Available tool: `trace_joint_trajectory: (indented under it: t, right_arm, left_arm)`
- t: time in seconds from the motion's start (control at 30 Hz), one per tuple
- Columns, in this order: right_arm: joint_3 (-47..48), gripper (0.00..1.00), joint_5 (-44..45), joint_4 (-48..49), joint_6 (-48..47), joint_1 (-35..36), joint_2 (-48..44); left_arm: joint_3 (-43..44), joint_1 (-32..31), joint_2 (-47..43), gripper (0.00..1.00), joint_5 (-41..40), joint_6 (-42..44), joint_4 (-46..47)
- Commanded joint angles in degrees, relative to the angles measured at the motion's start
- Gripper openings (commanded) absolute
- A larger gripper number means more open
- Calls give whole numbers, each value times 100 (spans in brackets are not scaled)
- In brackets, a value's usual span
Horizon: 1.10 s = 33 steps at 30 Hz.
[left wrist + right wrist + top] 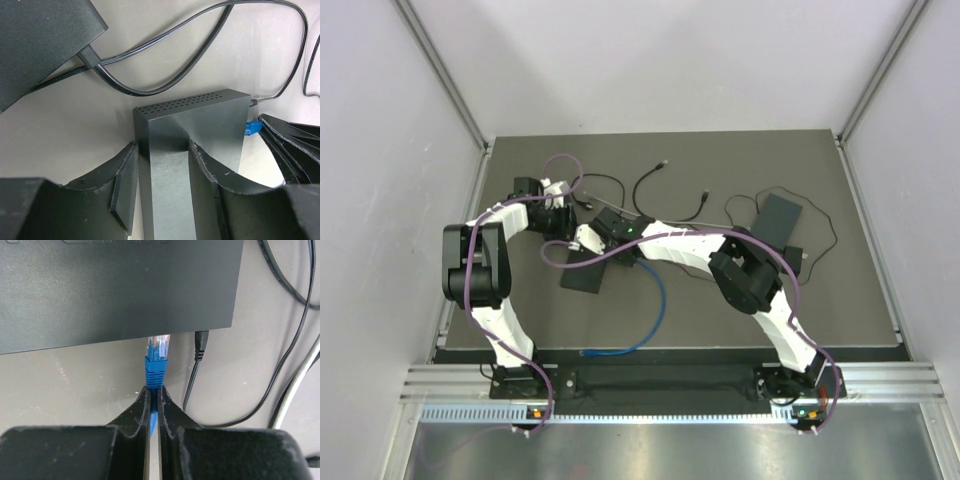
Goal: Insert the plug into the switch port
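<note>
I had 2 arms over 1 counter (720, 320). The L end effector (162, 150) was about half wide, w/ its 2 fingers on both sides of the 1 black switch (200, 112), holding it. The R end effector (154, 392) was pinched tight on the back of the 1 blue plug (156, 360). The plug's clear tip met the switch's edge, just beside 1 black power lead (200, 347). I couldn't tell if it was in the port. 1 blue cable (662, 300) curled on the counter. 1 more black box (40, 45) lay near.
</note>
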Motion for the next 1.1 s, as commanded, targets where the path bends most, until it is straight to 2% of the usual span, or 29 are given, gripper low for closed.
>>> trace_joint_trajectory:
  t: [0.0,0.23,0.6,0.73,0.97,1.07]
  right_arm:
    - [769,0,-1180,2711,199,402,-188]
    - [935,0,-1156,2807,323,464,-135]
    - [1033,0,-1356,2904,-178,473,-267]
    - [289,0,-1568,3184,-222,482,-416]
    - [-1040,0,-1287,4371,-1003,473,-636]
    - [-1191,0,-1226,4591,-1188,464,-706]
  left_arm:
    - [-364,-751,433,41,922,-47,-603]
    - [-373,-752,477,39,993,-100,-585]
    - [-347,-752,547,38,1010,-56,-612]
    - [-294,-734,600,38,975,-56,-638]
    - [-312,-725,644,38,949,-21,-656]
    - [-277,-725,679,38,931,-30,-664]
